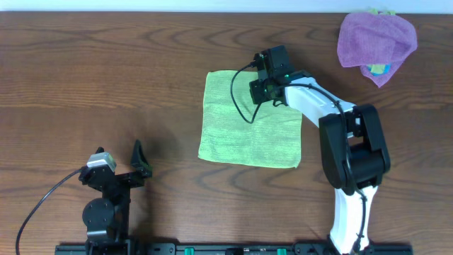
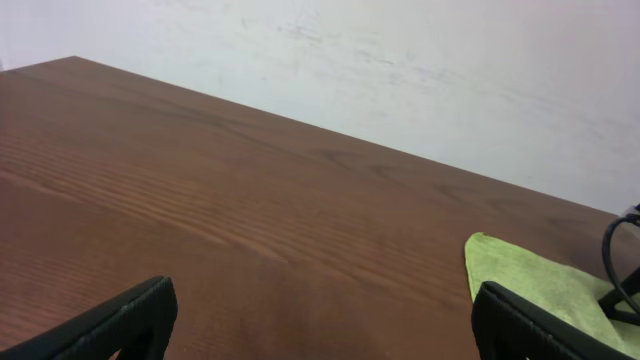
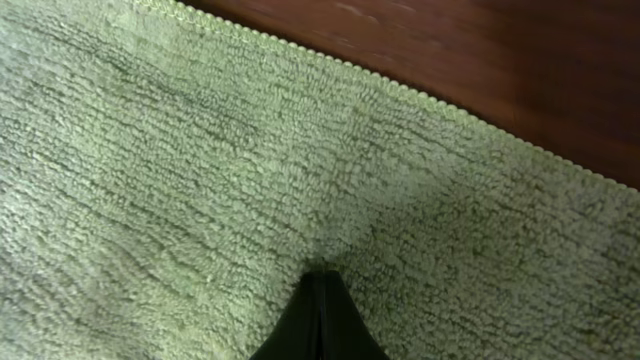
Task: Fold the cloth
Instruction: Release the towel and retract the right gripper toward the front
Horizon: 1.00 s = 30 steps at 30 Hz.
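Note:
The lime-green cloth (image 1: 241, 134) lies flat on the brown table (image 1: 106, 78), roughly square. My right gripper (image 1: 263, 91) is down on its far right part. In the right wrist view the two fingers (image 3: 320, 278) are pressed together with their tip dug into the cloth (image 3: 200, 150), which puckers slightly around them; the cloth's hemmed far edge runs just beyond. My left gripper (image 1: 138, 163) is open and empty at the near left, well away from the cloth. The left wrist view shows its spread fingers (image 2: 320, 320) and a corner of the cloth (image 2: 530, 280) at the right.
A purple cloth (image 1: 375, 39) is bunched at the far right corner, over a blue and yellow item (image 1: 379, 69). A pale wall (image 2: 450, 70) stands behind the table's far edge. The right arm's black cable (image 1: 237, 92) loops over the cloth.

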Available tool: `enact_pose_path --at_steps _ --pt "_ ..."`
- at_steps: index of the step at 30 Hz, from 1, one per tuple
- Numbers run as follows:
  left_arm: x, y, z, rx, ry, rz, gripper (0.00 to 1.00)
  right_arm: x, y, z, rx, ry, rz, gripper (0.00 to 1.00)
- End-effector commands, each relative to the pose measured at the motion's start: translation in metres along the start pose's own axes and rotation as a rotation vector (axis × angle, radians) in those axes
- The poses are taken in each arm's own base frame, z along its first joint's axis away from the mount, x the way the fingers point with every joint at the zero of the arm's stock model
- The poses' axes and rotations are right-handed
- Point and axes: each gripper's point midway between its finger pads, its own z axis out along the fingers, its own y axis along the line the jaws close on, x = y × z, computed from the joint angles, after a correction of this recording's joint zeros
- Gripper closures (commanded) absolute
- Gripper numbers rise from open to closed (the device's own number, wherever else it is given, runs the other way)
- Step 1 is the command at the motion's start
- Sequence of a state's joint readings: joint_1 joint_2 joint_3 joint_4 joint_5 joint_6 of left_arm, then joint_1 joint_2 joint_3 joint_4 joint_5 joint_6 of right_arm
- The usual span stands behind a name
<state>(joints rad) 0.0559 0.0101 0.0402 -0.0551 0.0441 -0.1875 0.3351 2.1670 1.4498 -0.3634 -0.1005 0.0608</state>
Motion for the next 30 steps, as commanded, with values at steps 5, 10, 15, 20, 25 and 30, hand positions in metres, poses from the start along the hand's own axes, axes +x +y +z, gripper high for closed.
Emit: enact_pose_path --at_steps 5,10,15,20,25,30 --pt "0.019 0.007 0.002 -0.022 0.044 -0.002 0.05 0.027 0.018 0.024 -0.046 0.086 -0.005 0.99" --pt "0.019 0.007 0.002 -0.022 0.044 -0.002 0.05 0.01 0.021 0.009 -0.045 0.101 -0.004 0.25" --pt "0.019 0.007 0.002 -0.022 0.044 -0.002 0.05 -0.017 0.026 -0.029 -0.039 0.129 -0.001 0.01" --pt "0.019 0.006 0.002 -0.022 0.044 -0.002 0.05 -0.059 0.038 -0.107 -0.033 0.015 -0.09 0.01" --pt "0.017 0.008 0.003 -0.031 0.033 -0.002 0.05 -0.05 0.028 -0.223 0.141 -0.037 -0.16 0.01" --pt "0.011 0.005 0.003 -0.017 0.011 -0.029 0.04 -0.007 0.036 -0.307 0.152 -0.053 -0.19 0.01"
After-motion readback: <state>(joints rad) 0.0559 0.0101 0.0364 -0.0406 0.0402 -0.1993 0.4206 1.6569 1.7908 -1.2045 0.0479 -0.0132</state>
